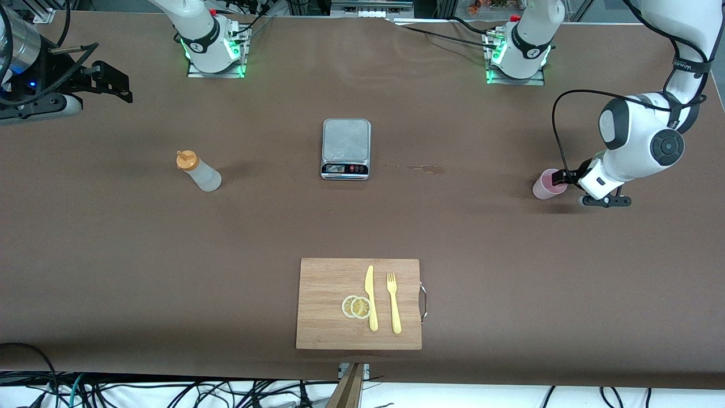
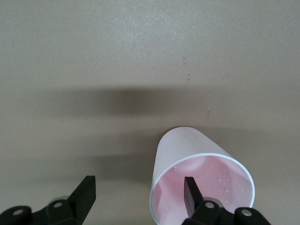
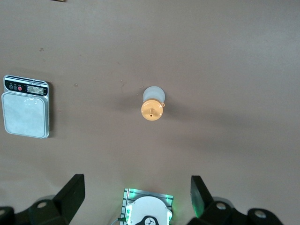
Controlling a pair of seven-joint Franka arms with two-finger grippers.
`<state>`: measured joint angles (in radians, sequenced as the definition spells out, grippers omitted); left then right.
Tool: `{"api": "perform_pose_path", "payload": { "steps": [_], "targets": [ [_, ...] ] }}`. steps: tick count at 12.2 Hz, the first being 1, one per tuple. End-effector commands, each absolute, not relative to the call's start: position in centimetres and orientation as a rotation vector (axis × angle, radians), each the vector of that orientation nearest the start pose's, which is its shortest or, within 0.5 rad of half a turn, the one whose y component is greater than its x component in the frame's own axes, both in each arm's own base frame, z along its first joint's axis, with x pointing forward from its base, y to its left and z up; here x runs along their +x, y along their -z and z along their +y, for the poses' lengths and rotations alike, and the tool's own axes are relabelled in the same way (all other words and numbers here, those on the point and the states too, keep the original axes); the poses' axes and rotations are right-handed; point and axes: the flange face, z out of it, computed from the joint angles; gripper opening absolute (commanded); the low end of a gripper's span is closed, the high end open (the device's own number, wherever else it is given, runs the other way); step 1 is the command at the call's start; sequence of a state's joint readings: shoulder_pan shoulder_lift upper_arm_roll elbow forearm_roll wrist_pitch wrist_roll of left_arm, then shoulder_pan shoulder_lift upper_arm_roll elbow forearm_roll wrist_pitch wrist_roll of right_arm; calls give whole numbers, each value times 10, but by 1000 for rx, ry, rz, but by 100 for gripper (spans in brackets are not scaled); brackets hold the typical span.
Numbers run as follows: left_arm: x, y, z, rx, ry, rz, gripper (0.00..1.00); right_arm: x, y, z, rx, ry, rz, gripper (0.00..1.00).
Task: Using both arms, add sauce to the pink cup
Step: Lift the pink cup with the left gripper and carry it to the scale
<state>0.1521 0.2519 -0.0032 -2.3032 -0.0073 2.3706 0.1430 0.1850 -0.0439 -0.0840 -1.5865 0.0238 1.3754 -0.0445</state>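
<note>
At pink cup (image 2: 201,187), left fingers (image 2: 190,192) spread, one inside rim

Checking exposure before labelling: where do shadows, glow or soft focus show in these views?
Front view: green glow at both arm bases, soft shadow beside the sauce. Left wrist view: a broad dark shadow band on the table above the pink cup, left pincer fingers slightly soft. Right wrist view: evenly lit, mild shadow by the bottle.

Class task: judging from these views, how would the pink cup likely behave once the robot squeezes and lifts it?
The pink cup looks thin and see-through, so probably light and squashy. Droplets inside suggest slippery walls. The left hand, open, has one finger inside the rim.
</note>
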Motion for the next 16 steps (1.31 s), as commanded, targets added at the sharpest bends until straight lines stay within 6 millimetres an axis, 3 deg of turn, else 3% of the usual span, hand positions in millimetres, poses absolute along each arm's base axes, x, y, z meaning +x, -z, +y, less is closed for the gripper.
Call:
{"api": "perform_pose_path", "payload": {
  "steps": [1,3,5,7,8,9,11,12,14,16],
  "targets": [
    [499,-235,68,-3148,-270,14,52,515,-626,53,-3083,-261,-237,100],
    [502,-239,68,-3155,-274,-5,31,515,-626,53,-3083,-258,-237,100],
    [501,-240,68,-3153,-291,-55,0,516,-625,53,-3083,-258,-237,100],
    [503,-242,67,-3153,-284,-56,0,516,-625,53,-3083,-258,-237,100],
    [511,-250,68,-3154,-262,-60,0,516,-625,53,-3083,-258,-237,100],
    [526,-272,64,-3165,-270,-59,0,516,-625,53,-3083,-258,-237,100],
    [554,-309,28,-3214,-273,-36,0,516,-626,53,-3081,-258,-237,100],
    [562,-321,-1,-3212,-257,17,0,516,-625,53,-3083,-258,-237,100],
    [568,-339,-67,-3200,-253,-42,0,516,-625,53,-3081,-261,-237,100],
    [560,-355,-153,-3208,-250,-118,0,516,-622,53,-3081,-268,-237,100]
  ]
}}
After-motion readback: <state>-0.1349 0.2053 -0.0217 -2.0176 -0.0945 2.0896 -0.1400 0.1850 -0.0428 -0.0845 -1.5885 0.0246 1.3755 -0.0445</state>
